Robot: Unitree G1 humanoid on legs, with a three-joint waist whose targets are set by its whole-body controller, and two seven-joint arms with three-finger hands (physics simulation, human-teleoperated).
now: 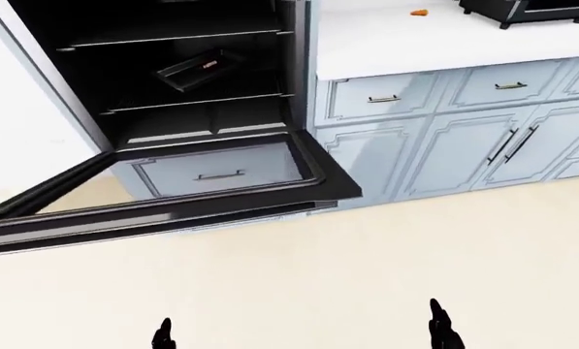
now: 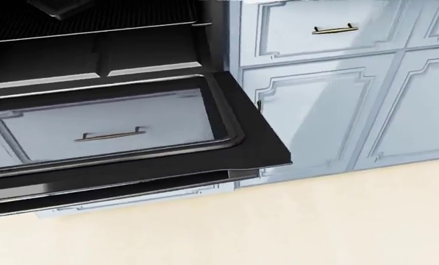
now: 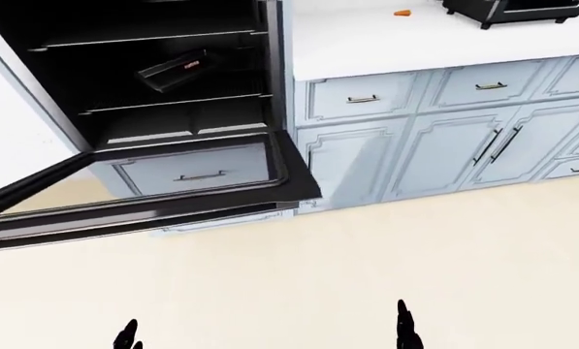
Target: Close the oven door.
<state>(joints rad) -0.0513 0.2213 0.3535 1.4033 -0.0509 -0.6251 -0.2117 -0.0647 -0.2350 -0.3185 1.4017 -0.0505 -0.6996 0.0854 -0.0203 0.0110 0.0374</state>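
Oven door (image 1: 173, 196) hangs open, dropped roughly level, filling the left half of both eye views; its glass panel shows the drawer (image 1: 216, 174) w/ a brass handle below the oven. Oven cavity (image 1: 173, 65) above it is black, w/ wire racks and a dark tray (image 1: 192, 69) lying tilted on one rack.

Nothing sits between the robot and the door: only bare cream floor (image 1: 318, 276). Right of the oven: pale blue cabinets (image 1: 444, 138) w/ drawers on top and doors under, brass and dark handles. Door's right corner juts out just beside the nearest cabinet door. White tabletop (image 1: 415, 40) above carries a small orange thing (image 1: 419, 12), too small to id, and a black appliance (image 1: 522, 11) at the top right edge. White wall (image 1: 17, 123) left of the oven.

Left robot hand (image 1: 163, 336) and right robot hand (image 1: 442, 331): only dark fingertips poke up at the bottom edge of the eye views, well apart from the door, touching nothing; can't tell how far open. Head view looks down on door corner and cabinets, no hands in it.
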